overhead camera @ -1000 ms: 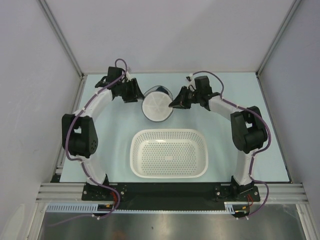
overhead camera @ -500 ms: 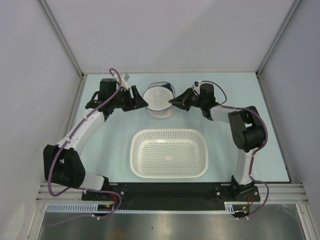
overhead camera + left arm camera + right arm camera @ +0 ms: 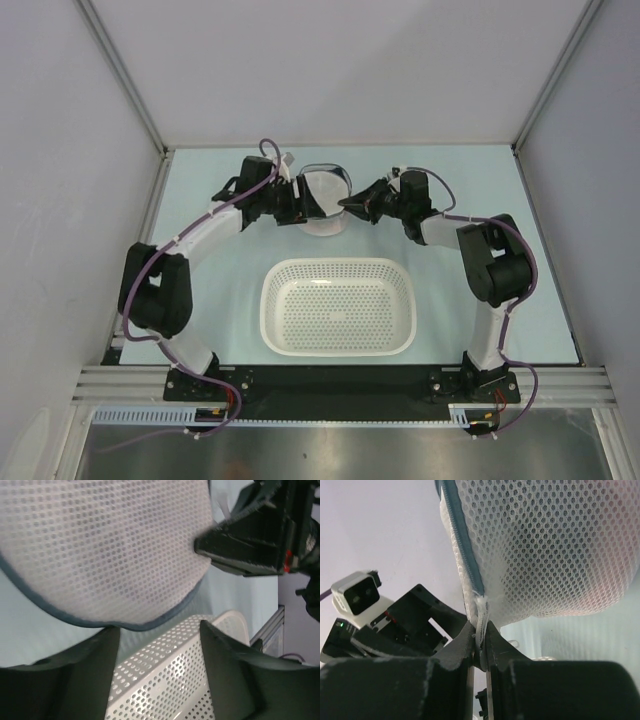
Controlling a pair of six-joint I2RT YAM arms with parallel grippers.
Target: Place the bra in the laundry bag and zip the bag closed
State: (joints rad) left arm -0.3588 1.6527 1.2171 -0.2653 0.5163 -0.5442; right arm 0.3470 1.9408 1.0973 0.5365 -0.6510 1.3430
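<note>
zipping stage, unfinished. laundry bag (image 3: 322, 200): held between both arms over the far worktop (image 3: 540, 180), beyond the basket (image 3: 338, 264). right pincer (image 3: 479, 640): clenched on the white zip tab (image 3: 481, 622). left pincer (image 3: 157, 630): spread, grasping nothing, beside the mesh. bra: possibly the pinkish shade inside; unconfirmed. left: closing the zip, extent unclear.

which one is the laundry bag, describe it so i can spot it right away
On the pale blue table, look past the white perforated basket to the far middle, between the left fingers and the right fingers. The laundry bag is the small round pouch there: soft see-through white mesh with a grey-blue zip rim, unlike the rigid plastic basket.
</note>
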